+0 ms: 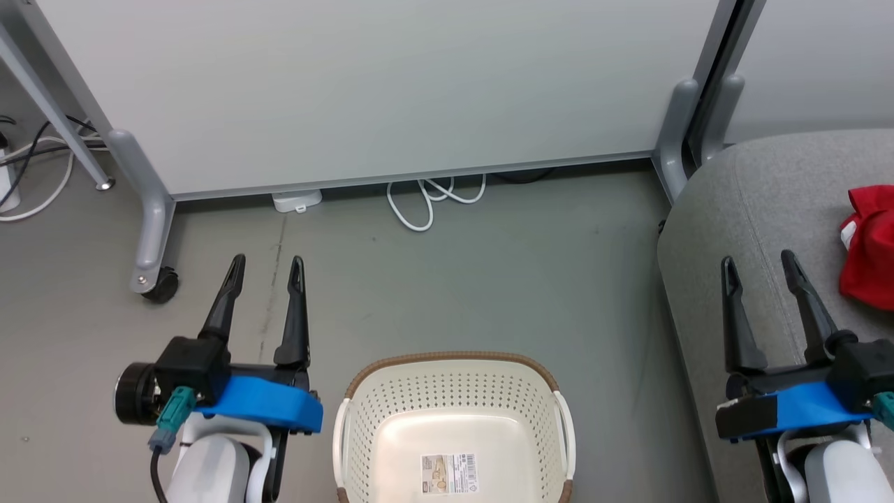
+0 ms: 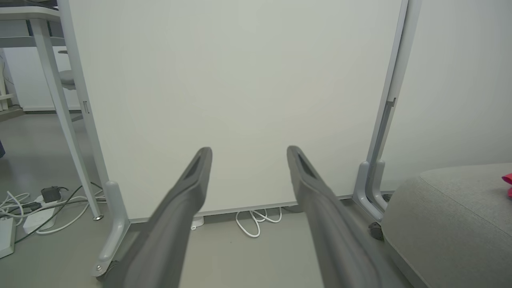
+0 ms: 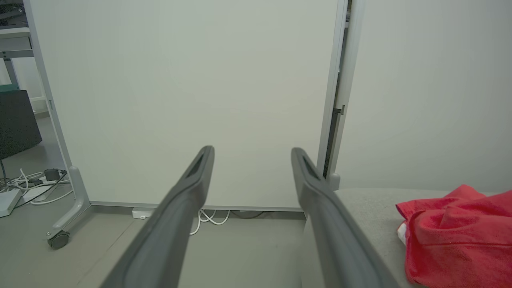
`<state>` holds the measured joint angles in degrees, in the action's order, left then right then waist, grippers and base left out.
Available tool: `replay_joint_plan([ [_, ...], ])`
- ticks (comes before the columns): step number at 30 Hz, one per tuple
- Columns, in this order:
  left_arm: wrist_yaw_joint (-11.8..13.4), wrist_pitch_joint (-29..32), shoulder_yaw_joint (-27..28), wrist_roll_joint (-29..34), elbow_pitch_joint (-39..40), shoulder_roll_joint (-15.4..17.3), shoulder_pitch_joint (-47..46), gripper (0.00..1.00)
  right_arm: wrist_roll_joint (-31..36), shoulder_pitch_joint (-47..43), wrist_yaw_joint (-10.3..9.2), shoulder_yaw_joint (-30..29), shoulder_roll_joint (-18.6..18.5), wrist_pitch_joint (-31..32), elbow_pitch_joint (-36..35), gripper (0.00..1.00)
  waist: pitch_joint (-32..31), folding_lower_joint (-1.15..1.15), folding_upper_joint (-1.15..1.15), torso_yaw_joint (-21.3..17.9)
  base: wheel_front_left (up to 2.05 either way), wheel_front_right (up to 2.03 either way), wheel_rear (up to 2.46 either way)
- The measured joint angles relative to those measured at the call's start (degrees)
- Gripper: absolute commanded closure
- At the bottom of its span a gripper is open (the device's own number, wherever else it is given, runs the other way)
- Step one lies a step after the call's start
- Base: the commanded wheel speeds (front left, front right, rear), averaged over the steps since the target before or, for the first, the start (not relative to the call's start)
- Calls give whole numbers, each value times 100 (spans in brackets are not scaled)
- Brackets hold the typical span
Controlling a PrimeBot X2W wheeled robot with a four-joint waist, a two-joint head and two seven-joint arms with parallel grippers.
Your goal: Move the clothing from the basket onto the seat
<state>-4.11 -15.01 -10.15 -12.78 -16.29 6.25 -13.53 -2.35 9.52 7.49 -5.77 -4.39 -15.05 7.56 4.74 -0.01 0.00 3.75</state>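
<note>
Both pairs of jaws stand spread, holding nothing. The basket (image 1: 447,391) sits on the floor (image 1: 489,279) between them, closer to the left jaws (barcode label (image 1: 449,474) showing inside). The right jaws hang over the seat (image 1: 761,195), with the clothing (image 1: 873,244) just to their right
</note>
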Motion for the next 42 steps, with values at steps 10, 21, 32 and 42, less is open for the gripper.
replay_joint_plan([
  [10, -198, 0, 456, 229, 232, -234, 615, 0, -135, -383, 0, -41, 88, 0, 65, 0, -205, 0, 0, 90, 0, 0, 0],
  [21, -279, 0, 720, 322, 207, -305, 907, 0, -271, -710, 0, -98, 136, 0, 141, 0, -371, 0, 0, 109, 0, 0, 0],
  [32, -310, 0, 737, 365, 163, -325, 967, 0, -397, -772, 0, -70, 144, 0, 191, 0, -457, 1, 0, 87, 0, 0, 0],
  [42, -327, 0, 679, 374, 70, -328, 968, 0, -431, -772, 0, -75, 145, 0, 229, 0, -478, 1, 0, 84, 0, 0, 0],
])
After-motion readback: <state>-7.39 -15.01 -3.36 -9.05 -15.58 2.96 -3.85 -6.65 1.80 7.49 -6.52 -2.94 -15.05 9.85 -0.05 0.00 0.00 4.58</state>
